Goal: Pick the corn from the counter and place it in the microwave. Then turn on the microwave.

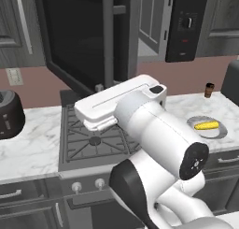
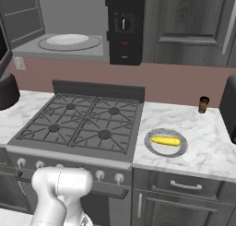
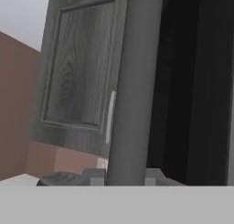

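The corn (image 1: 206,125) (image 2: 166,141) lies on a small grey plate (image 2: 180,149) on the white marble counter (image 2: 207,142), right of the stove. Above the stove the microwave (image 1: 186,27) (image 2: 124,26) stands with its dark glass door (image 1: 74,32) swung wide open to the left. A white round plate (image 2: 68,39) rests on its grey floor. My gripper (image 1: 100,87) (image 3: 124,175) is far from the corn, up at the door. It is shut on the lower end of the door's grey upright handle (image 3: 135,81) (image 1: 108,36), one fingertip on each side.
A grey gas stove (image 2: 83,121) fills the middle. A small brown bottle (image 1: 209,89) (image 2: 203,104) stands behind the corn's plate. A round dark toaster (image 1: 9,113) sits on the left counter. Dark cabinets hang beside the microwave.
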